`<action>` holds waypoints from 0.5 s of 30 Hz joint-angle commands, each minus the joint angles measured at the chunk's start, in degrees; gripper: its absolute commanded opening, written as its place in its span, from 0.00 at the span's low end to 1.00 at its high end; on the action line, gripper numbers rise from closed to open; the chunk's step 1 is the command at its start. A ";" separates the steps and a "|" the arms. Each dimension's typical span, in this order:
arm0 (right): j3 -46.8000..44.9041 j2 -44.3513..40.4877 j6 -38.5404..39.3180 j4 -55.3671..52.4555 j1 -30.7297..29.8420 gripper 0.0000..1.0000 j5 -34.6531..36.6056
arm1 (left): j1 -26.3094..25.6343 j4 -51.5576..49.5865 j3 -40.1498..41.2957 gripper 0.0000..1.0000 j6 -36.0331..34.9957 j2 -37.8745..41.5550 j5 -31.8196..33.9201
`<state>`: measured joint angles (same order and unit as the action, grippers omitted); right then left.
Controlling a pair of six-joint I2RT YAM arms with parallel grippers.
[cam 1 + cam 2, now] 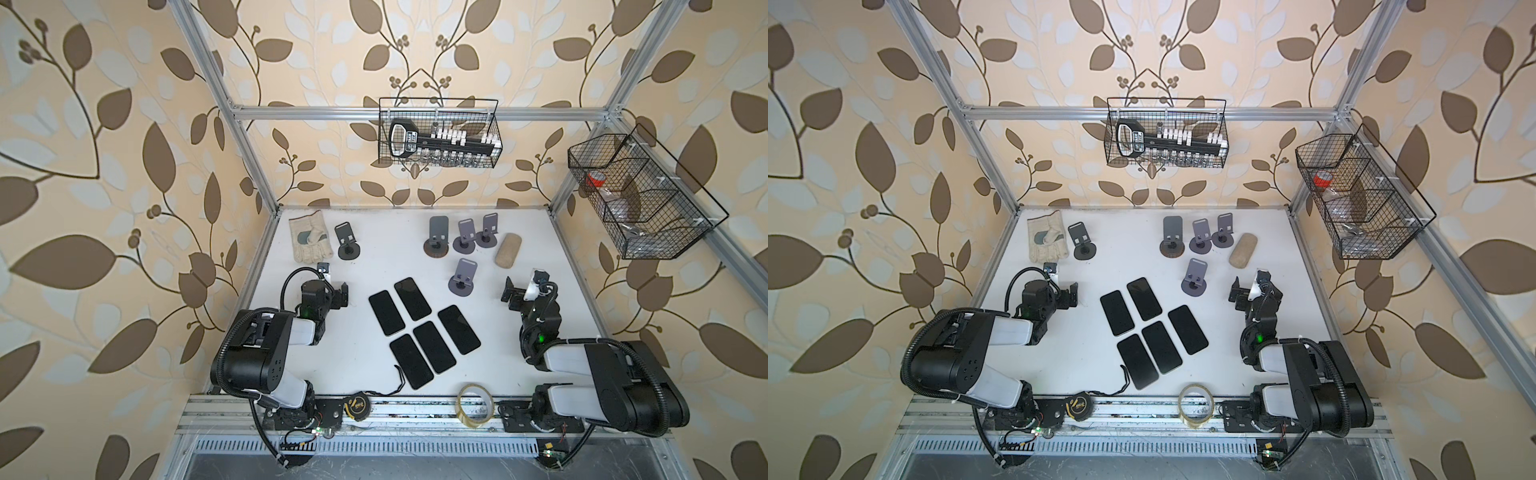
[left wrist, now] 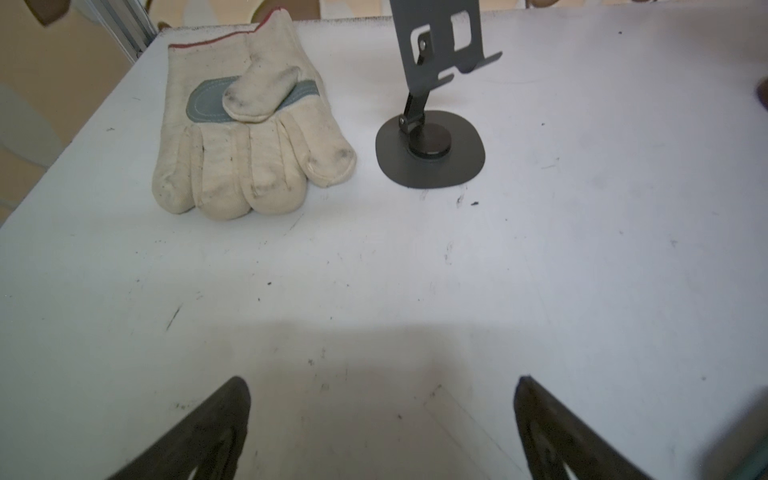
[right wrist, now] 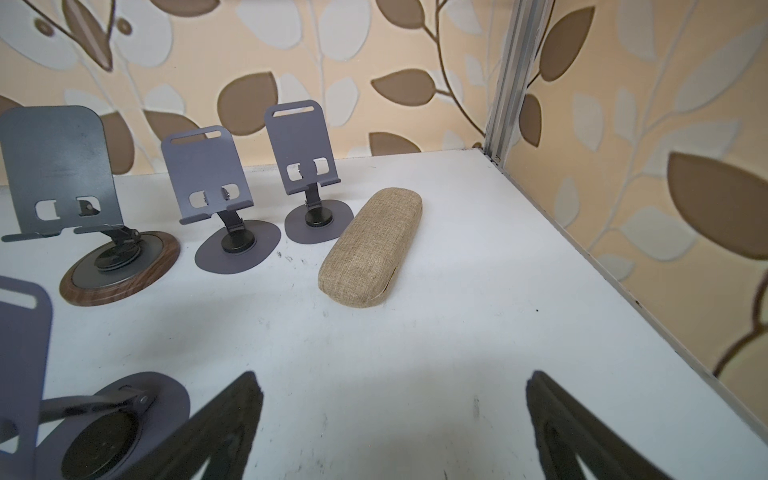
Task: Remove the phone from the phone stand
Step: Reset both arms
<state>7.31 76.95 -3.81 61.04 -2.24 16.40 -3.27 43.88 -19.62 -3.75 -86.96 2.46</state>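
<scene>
At the far left corner of the counter (image 1: 374,224) a work glove (image 2: 249,124) lies with its thumb folded over the palm, and a dark stand (image 2: 430,145) rises just beside it. Nearer the front, the left arm (image 1: 253,353) holds the left jaws spread wide over bare counter, gripping nothing. In the middle, five black phones (image 1: 434,347) lie flat on the counter in two slanted rows, close together and apart from every stand. A tape measure (image 1: 357,405) sits on the front rail (image 1: 415,409), its cord trailing toward the nearest phone. Along the back are a wood-based stand (image 1: 436,239) and two purple stands (image 1: 465,239), with a third purple stand (image 1: 462,279) closer in. A tape roll (image 1: 476,406) rests on the same rail. A tan fabric case (image 3: 372,245) lies just right of the back stands. The right arm (image 1: 615,374) holds the right jaws splayed and unladen, near the third purple stand but apart from it. On the right frame a wire basket (image 1: 648,245) holds what may be a red-capped jar
</scene>
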 commanded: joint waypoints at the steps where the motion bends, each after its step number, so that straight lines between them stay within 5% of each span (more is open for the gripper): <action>1: 1.04 -0.04 0.55 0.67 -0.39 1.00 0.78 | 0.54 0.79 -1.53 0.99 0.89 0.96 -2.18; 15: 1.99 0.21 2.12 -0.68 -0.43 1.00 -2.98 | 0.63 0.35 -1.14 0.99 0.77 1.76 -2.84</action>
<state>7.42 76.95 -3.60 60.75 -2.37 15.99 -3.29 43.66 -20.12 -3.03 -86.94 0.34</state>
